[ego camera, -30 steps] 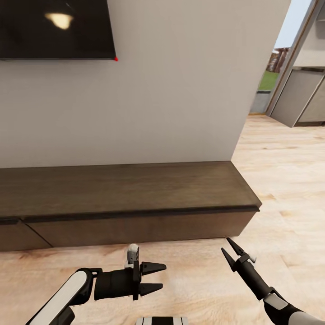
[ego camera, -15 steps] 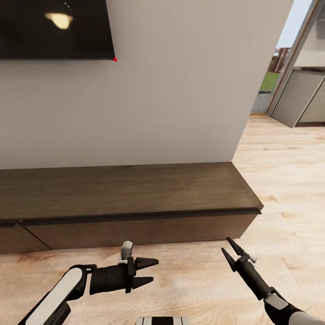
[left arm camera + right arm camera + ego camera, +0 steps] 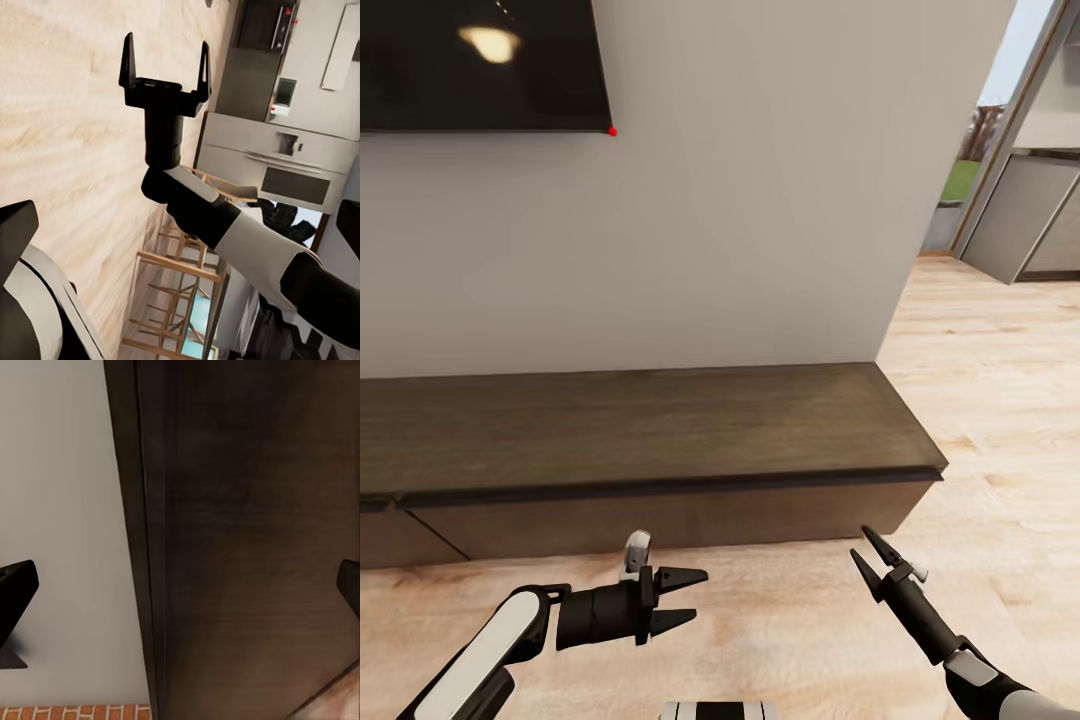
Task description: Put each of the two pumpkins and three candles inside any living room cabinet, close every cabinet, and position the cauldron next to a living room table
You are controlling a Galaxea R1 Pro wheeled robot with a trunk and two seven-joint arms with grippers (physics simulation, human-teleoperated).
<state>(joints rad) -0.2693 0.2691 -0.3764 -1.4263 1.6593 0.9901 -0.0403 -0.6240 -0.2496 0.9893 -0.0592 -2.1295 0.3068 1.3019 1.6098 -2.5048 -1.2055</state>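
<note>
The cabinet [image 3: 640,430], a long low dark-brown unit, stands against the grey wall ahead, and the drawer fronts in view sit flush. Its dark front [image 3: 247,547] is close in the right wrist view. My left gripper [image 3: 697,597] hovers open over the floor in front of the cabinet, pointing right, with nothing between its fingers. My right gripper [image 3: 859,543] is open and empty near the cabinet's right end, and it appears again as the right gripper [image 3: 165,64] in the left wrist view. The pumpkins, candles, cauldron and table are out of view.
A black TV [image 3: 480,65] hangs on the wall above the cabinet. Pale wood floor [image 3: 1000,400] stretches to the right toward a doorway with grey kitchen units [image 3: 1025,215]. Wooden chairs [image 3: 180,300] stand by the kitchen units in the left wrist view.
My left gripper has drawn back a little to the left, staying open. The right gripper holds its pose. The whole view has shifted slightly, so the camera moved.
</note>
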